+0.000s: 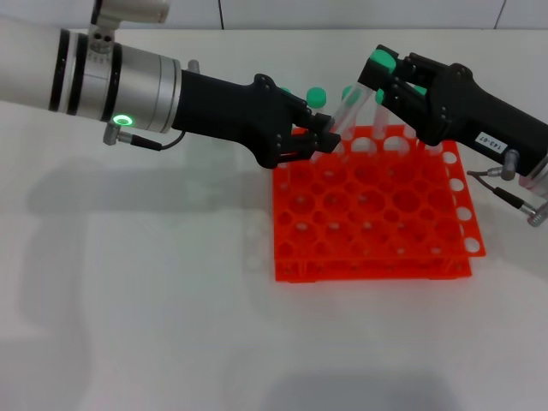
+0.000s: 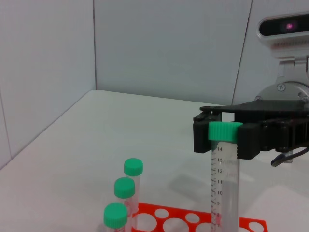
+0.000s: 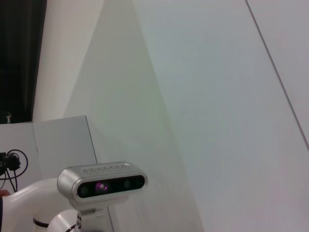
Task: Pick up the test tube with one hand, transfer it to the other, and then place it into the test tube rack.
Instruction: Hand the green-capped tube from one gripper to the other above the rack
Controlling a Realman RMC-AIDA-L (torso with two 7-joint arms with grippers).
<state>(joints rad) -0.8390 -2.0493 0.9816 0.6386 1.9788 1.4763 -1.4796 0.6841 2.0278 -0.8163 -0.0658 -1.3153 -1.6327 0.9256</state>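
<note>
My right gripper (image 1: pixel 387 75), the one with the white label, is shut on the green cap of a clear test tube (image 1: pixel 351 107) and holds it tilted above the back edge of the orange-red rack (image 1: pixel 377 214). The left wrist view shows the same grip (image 2: pixel 224 137), with the tube (image 2: pixel 224 193) looking upright over the rack (image 2: pixel 193 218). My left gripper (image 1: pixel 324 139), on the green-ring arm, is at the tube's lower end by the rack's back left corner. The right wrist view shows none of these things.
Other green-capped tubes (image 1: pixel 317 95) stand in the rack's back row; three of them (image 2: pixel 124 187) show in the left wrist view. The white table (image 1: pixel 171 325) lies open to the left and front of the rack. The right wrist view shows a wall and the left wrist camera (image 3: pixel 102 182).
</note>
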